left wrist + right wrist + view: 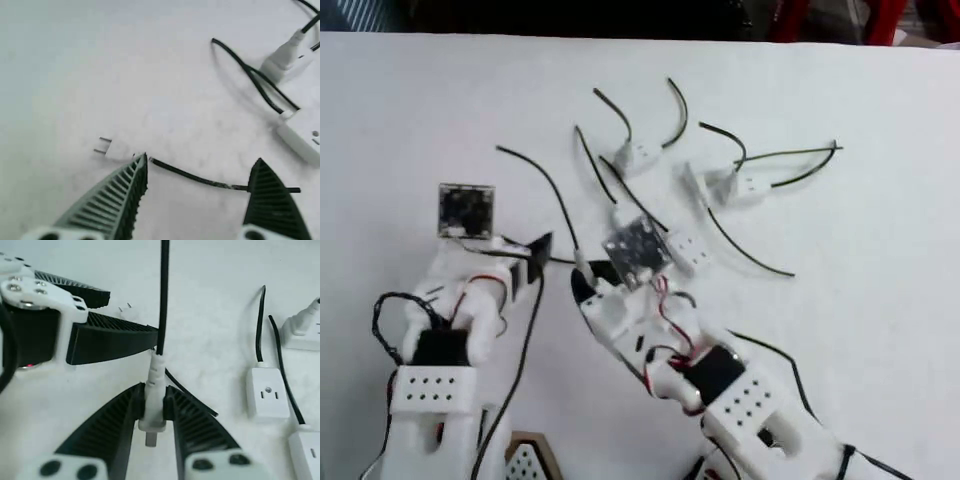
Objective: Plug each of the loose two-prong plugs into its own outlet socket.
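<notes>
My right gripper (156,390) is shut on a white two-prong plug (152,402), whose black cord (163,290) runs straight away from the jaws. In the high view this gripper (583,281) sits at the table's middle, just short of a white outlet socket (688,250). My left gripper (202,160) stands open over a second loose plug (112,148), which lies flat with its prongs showing and its cord (200,178) trailing between the fingers. The left gripper (528,262) lies close beside the right one. A free outlet (267,392) lies past the held plug.
Two more white outlets (638,156) (735,185) with black cords lie farther back on the white table (880,300). Cords curl around them. A brown and white object (525,460) sits at the front edge between the arms.
</notes>
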`<state>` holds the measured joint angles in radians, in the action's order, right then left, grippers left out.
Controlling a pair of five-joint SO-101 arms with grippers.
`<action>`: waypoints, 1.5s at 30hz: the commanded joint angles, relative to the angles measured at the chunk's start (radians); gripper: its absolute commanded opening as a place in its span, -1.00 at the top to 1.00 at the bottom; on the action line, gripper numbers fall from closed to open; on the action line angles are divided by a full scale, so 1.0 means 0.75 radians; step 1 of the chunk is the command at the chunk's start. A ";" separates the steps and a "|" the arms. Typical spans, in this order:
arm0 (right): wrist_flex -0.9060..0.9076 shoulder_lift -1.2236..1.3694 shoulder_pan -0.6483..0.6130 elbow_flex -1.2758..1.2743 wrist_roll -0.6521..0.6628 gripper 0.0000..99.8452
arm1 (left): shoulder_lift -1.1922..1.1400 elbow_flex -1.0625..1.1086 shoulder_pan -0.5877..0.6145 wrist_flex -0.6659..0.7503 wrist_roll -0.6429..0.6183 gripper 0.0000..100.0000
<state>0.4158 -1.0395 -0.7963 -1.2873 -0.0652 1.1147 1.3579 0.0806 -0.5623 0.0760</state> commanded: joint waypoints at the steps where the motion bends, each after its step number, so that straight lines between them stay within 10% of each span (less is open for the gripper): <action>1: -0.036 -0.157 -0.007 -0.074 -0.012 0.97 | 0.026 -0.023 -0.095 0.078 -0.004 0.37; 24: -0.024 -0.300 0.021 -0.203 -0.012 0.97 | 0.026 -0.327 -0.382 -0.336 -0.012 0.37; 32: -0.154 -0.300 0.345 -0.178 -0.027 0.97 | 0.015 -0.374 -0.206 -0.364 -0.014 0.37; 45: -0.369 -0.298 0.758 -0.174 -0.286 0.97 | -0.443 -0.853 -0.347 -0.544 -0.014 0.78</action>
<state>0.1718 -1.2513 -0.2716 -1.4500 -0.2555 0.8861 0.8101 -0.1404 -0.9674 0.0760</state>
